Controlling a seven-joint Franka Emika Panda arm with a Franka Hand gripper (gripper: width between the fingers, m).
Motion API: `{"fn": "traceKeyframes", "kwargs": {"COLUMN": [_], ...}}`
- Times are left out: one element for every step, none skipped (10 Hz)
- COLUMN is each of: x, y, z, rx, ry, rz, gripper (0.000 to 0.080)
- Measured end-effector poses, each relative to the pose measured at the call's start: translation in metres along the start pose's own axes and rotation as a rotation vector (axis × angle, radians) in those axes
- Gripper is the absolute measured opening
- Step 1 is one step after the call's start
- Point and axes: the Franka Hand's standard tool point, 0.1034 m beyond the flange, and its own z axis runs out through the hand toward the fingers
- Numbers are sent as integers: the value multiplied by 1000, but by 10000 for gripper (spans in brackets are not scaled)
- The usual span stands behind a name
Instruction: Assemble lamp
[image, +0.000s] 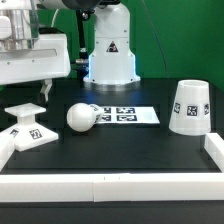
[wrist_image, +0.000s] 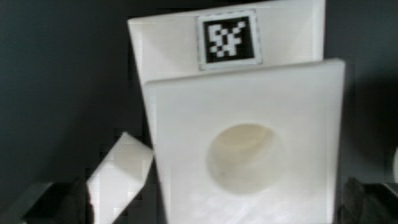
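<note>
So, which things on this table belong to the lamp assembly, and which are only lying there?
For the lamp: square stemmed base, ball-shaped bulb, tapered shade.
Only lying there: marker board, white border rails.

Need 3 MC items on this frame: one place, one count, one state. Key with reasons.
1. Where does the shade stand?
A. the exterior view's left
B. the middle
C. the exterior view's right

2. How many lamp parts are separate?
A. one
B. two
C. three

3. The bulb is:
A. fitted on the base
B. loose on the table
C. inside the shade

Key:
1 C, it stands alone at that side.
2 C, base, bulb and shade are all apart.
3 B, it lies on the table, clear of the base.
</note>
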Motion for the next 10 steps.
{"fn": "traceKeyframes", "kwargs": {"x": [-4, -6, -8, -10, -11, -13, -12, -12, -13, -13], "y": [-5, -9, -12, -13, -13, -13, -13, -13, -13, -13], "z": [3, 6, 8, 10, 11, 12, 12, 12, 12, 12], "rx": [7, 15, 20, 24, 25, 27, 27, 27, 27, 27], "ry": [-6, -10, -14, -17, -18, -20, -20, -20, -20, -20], "rz": [-2, -2, -1, -1, -2, 2, 2, 2, 2, 2], "gripper": [699, 699, 699, 699, 699, 699, 699, 699, 577, 577]}}
